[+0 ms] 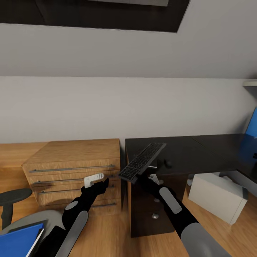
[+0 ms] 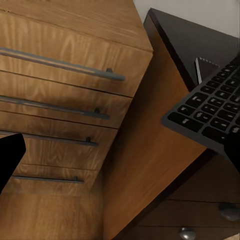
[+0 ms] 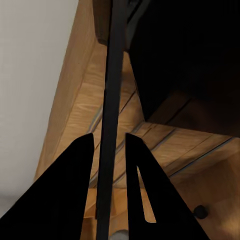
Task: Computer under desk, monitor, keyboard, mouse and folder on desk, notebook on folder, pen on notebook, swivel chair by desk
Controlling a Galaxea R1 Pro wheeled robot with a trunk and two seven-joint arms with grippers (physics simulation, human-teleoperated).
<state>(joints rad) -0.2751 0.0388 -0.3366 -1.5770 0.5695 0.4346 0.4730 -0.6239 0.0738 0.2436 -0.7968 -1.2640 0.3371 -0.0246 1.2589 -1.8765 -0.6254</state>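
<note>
Right gripper (image 3: 107, 165), jaws clamped on the edge of the tilted keyboard (image 1: 142, 161) above the desk (image 1: 200, 151) corner: the thin edge-grip may slip; left gripper (image 1: 103, 184) jaw state indeterminable.

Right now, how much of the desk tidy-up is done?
Little is done. The computer already sits under the desk, and the mouse lies on top. In hand: the right gripper holds the keyboard over the desk's end. The folder is on the swivel chair.

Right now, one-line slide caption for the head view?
Right pincer holds the keyboard tilted over the black desk's corner beside a wooden drawer chest.
</note>
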